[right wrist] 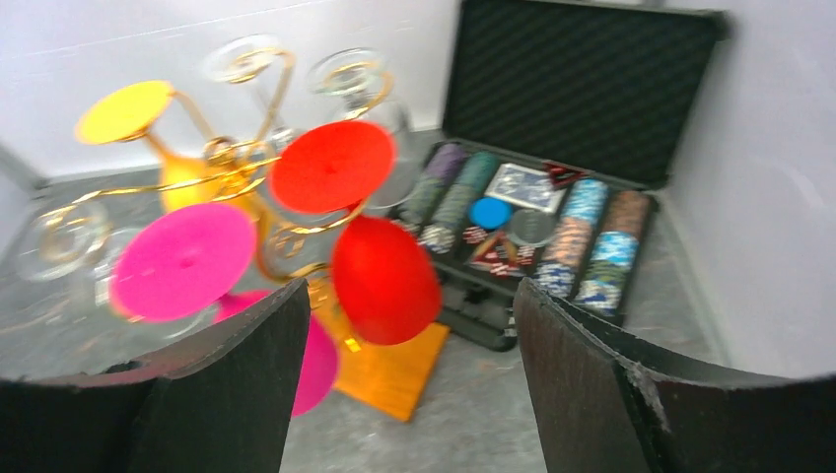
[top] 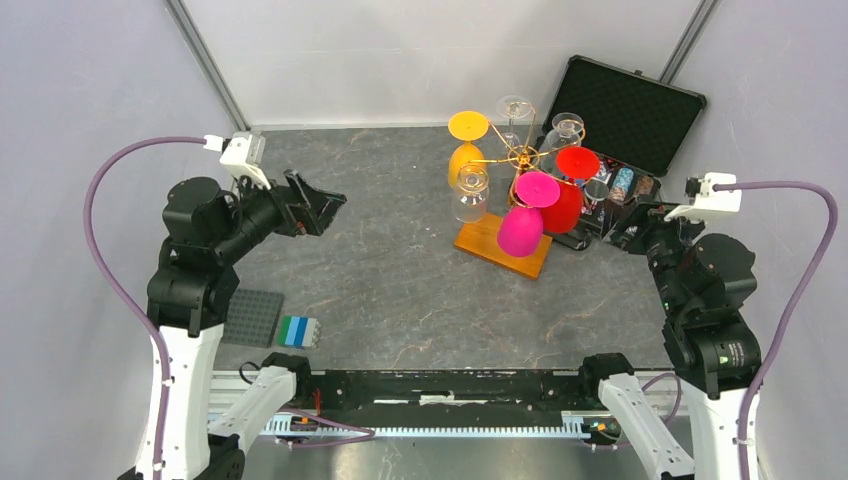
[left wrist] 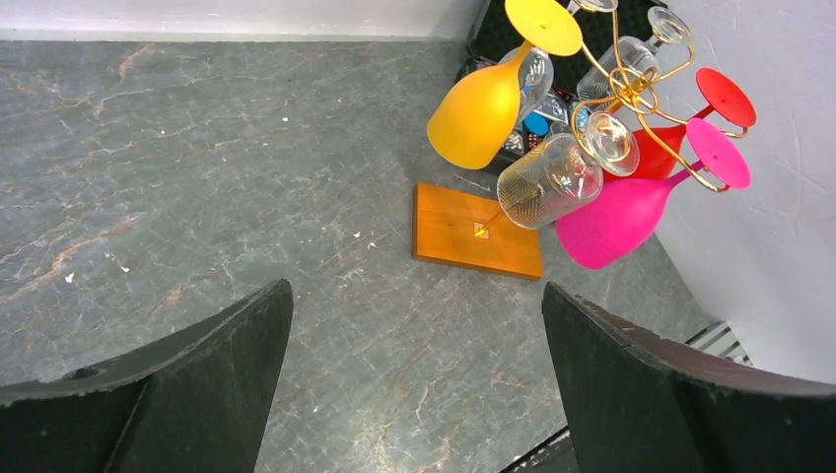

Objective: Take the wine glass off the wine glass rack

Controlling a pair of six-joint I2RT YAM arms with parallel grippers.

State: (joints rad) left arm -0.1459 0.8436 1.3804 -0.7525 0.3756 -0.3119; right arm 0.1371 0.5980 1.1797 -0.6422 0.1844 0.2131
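The wine glass rack [top: 524,157], gold wire on an orange-brown wooden base [top: 503,246], stands at the back right. Hanging upside down on it are a yellow glass [top: 466,155], a magenta glass [top: 525,215], a red glass [top: 566,195] and clear glasses [top: 472,193]. My left gripper [top: 325,205] is open and empty, well left of the rack. In the left wrist view the gripper [left wrist: 416,288] faces the base [left wrist: 477,232] and a clear glass [left wrist: 550,179]. My right gripper [top: 628,222] is open and empty, just right of the rack. In the right wrist view the gripper [right wrist: 412,286] faces the red glass [right wrist: 384,281].
An open black case [top: 625,110] with poker chips [right wrist: 582,236] sits right behind the rack, against the back right wall. A dark grey plate [top: 250,317] and a blue-green block [top: 298,331] lie near the left arm's base. Walls close in on both sides.
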